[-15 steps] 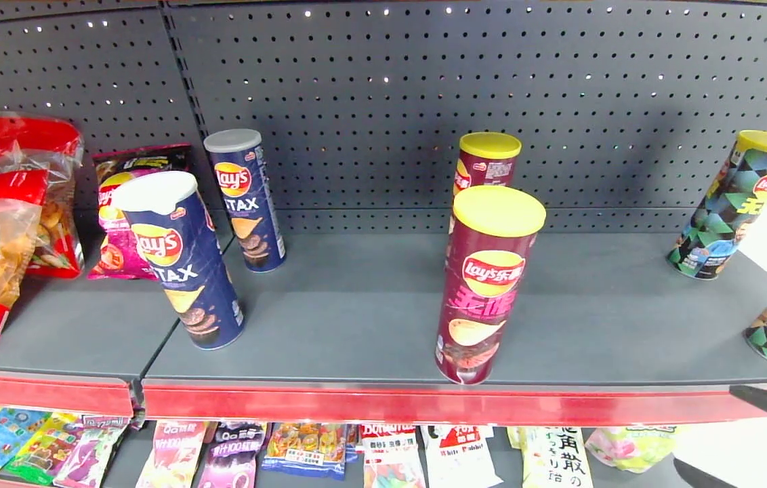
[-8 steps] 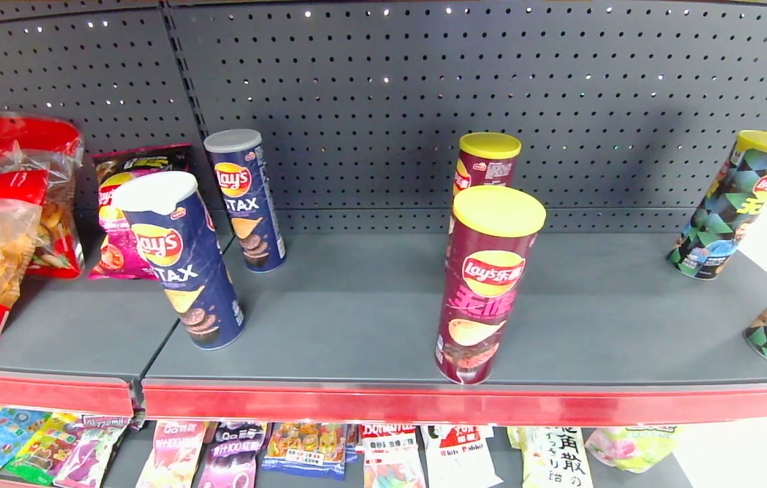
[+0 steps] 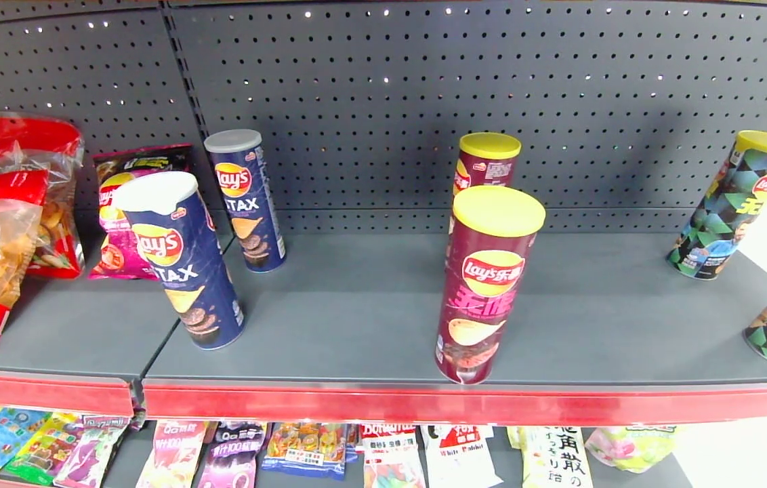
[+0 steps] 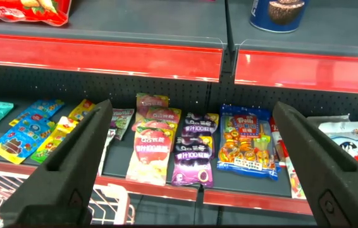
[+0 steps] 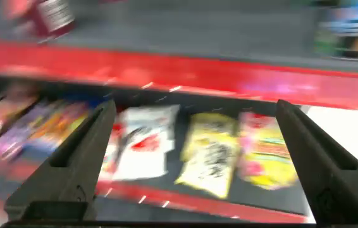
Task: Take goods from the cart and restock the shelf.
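Grey metal shelf [image 3: 356, 325] with a red front edge, backed by pegboard [image 3: 383, 102]. In the head view, a maroon can [image 3: 485, 285] stands at the front edge, right of middle, and a blue can [image 3: 180, 261] stands towards the left. The wrist views show the left gripper [image 4: 191, 104] and right gripper [image 5: 195, 104], both spread wide and empty, facing packets [image 4: 179, 152] on the lower shelf [image 4: 248, 197].
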Tool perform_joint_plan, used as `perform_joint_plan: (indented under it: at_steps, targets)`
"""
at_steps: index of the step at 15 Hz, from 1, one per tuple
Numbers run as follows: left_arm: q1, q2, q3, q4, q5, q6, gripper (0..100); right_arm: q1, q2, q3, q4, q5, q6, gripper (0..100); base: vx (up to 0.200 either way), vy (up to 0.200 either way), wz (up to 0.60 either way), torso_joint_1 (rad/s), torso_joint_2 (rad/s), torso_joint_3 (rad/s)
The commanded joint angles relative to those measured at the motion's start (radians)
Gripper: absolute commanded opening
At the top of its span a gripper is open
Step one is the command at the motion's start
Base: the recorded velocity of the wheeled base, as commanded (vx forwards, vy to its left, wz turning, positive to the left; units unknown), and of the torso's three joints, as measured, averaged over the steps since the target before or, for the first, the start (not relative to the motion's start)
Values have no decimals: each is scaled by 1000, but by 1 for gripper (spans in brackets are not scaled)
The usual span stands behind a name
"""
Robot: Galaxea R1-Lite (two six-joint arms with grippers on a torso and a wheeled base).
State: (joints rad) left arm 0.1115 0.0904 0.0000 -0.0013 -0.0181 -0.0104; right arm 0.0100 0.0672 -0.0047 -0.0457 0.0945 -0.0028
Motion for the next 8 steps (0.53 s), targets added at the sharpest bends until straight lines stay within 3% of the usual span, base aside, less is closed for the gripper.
perform_joint_plan:
  at_steps: [1,8]
  targets:
    - [0,2,0,0,0,0,100,-8,-66,5,26,-85,1,100,0,0,0,0,0,0]
    - [0,2,0,0,0,0,100,-10,-66,3,46,-99,6,100,0,0,0,0,0,0]
